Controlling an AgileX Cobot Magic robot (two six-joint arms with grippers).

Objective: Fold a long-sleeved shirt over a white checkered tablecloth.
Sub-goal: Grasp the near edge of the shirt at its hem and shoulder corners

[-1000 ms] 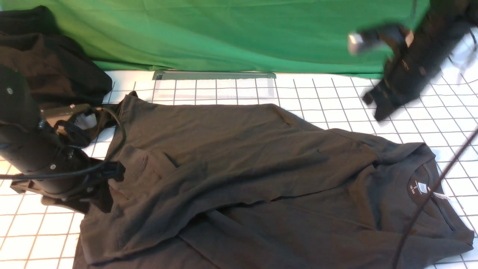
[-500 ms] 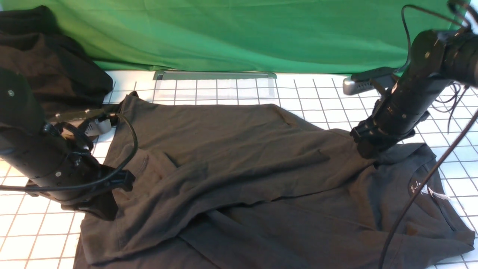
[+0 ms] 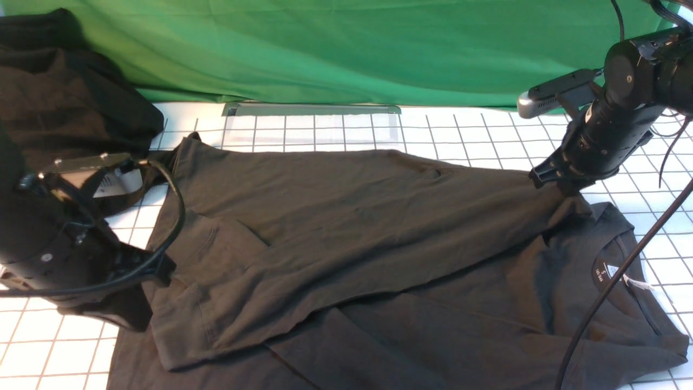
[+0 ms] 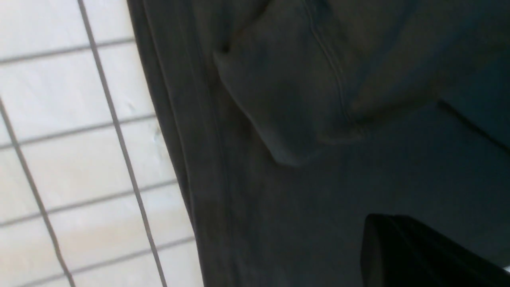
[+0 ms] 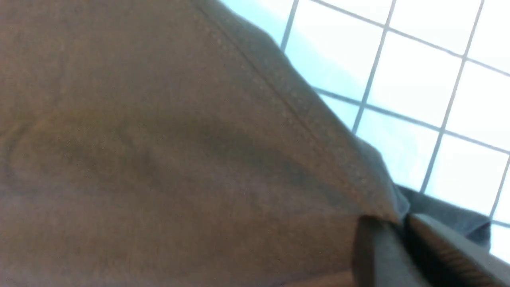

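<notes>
The shirt lies spread across the checkered tablecloth, collar toward the right, its far side folded over. The right gripper pinches that fold's edge near the shoulder. The left gripper sits at the shirt's left edge; I cannot tell whether it grips. Tablecloth squares show between the shirt's far edge and the green cloth.

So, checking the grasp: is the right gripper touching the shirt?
Touching. The right wrist view shows the right gripper shut on a stitched edge of the long-sleeved shirt.
</notes>
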